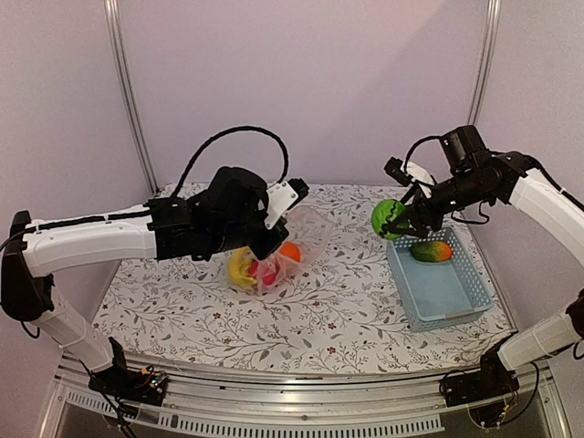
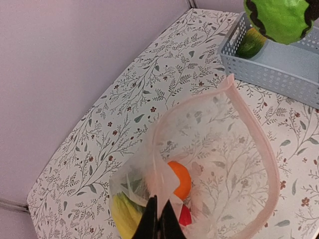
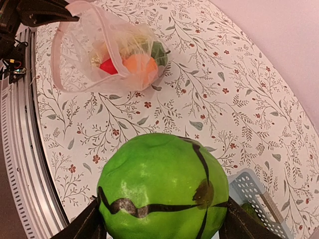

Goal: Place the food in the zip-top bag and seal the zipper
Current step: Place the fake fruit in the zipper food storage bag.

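Note:
The clear zip-top bag (image 1: 306, 239) lies open on the table's middle, its pale pink zipper strip (image 2: 259, 144) curving round the mouth. Inside it are an orange (image 2: 180, 178), yellow bananas (image 2: 122, 216), a red apple (image 2: 185, 216) and a dark green piece (image 3: 158, 51). My left gripper (image 2: 159, 219) is shut on the bag's near mouth edge and holds it up. My right gripper (image 1: 399, 224) is shut on the striped green ball (image 3: 162, 186), held in the air left of the basket. The green-orange mango (image 1: 431, 251) lies in the basket.
The light blue lattice basket (image 1: 452, 297) stands at the table's right side. A metal rail (image 1: 274, 401) runs along the table's near edge. Pale walls close in the back and sides.

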